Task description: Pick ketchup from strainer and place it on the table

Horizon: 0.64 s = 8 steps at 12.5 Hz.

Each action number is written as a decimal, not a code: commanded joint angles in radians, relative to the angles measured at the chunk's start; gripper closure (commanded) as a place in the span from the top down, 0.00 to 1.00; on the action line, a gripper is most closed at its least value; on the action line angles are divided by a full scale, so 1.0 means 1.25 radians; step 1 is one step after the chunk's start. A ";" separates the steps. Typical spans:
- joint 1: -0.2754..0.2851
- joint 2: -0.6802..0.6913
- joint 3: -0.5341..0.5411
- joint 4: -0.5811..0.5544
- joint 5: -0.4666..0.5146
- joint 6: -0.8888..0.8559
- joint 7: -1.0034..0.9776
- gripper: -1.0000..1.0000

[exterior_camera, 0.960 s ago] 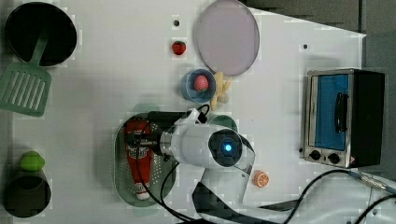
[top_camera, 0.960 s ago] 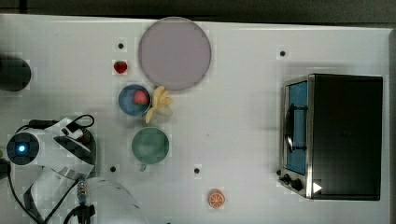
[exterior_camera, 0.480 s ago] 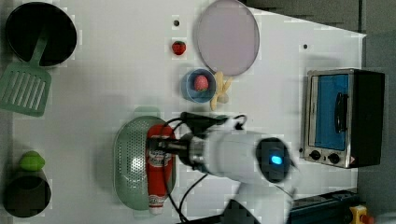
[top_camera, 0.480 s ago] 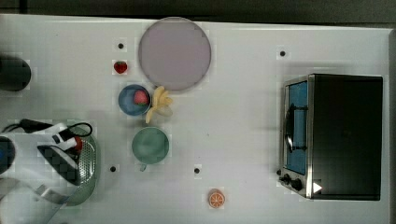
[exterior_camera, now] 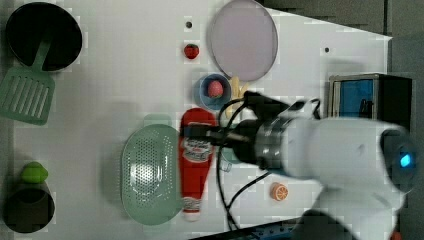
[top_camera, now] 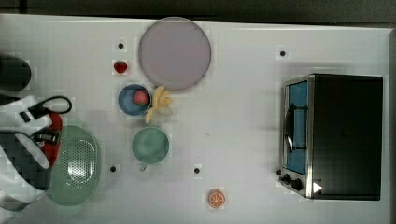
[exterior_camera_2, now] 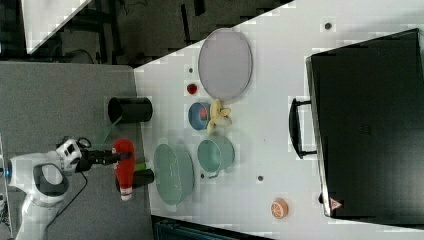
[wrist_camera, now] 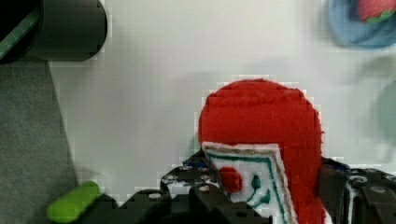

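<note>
The pincer is closed partway around the ketchup, gripping the red bottle across its labelled body; in the wrist view the bottle's rounded base and label sit between the 2 dark fingers. The bottle is clear of the strainer, which now lies empty on the counter. In the left view the ketchup hangs beside the strainer's right rim, cap pointing toward the near edge, while in the right view it appears lifted well above the counter, out past the strainer toward the black cup. So the pick looks finished and the carry is under way. What is left, by my reading, is to bring the bottle over a bare patch of counter, lower it, and release it without knocking the strainer or the teal cup.
</note>
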 commanded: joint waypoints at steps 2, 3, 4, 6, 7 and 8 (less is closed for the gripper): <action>-0.132 0.010 -0.059 0.046 0.035 -0.113 -0.211 0.59; -0.152 0.010 -0.078 0.055 0.033 -0.114 -0.240 0.59; -0.171 0.011 -0.101 0.060 0.033 -0.114 -0.267 0.59; -0.203 0.011 -0.155 0.060 0.033 -0.113 -0.329 0.59; -0.217 0.012 -0.185 0.058 0.033 -0.113 -0.364 0.59; -0.228 0.013 -0.217 0.057 0.033 -0.113 -0.400 0.59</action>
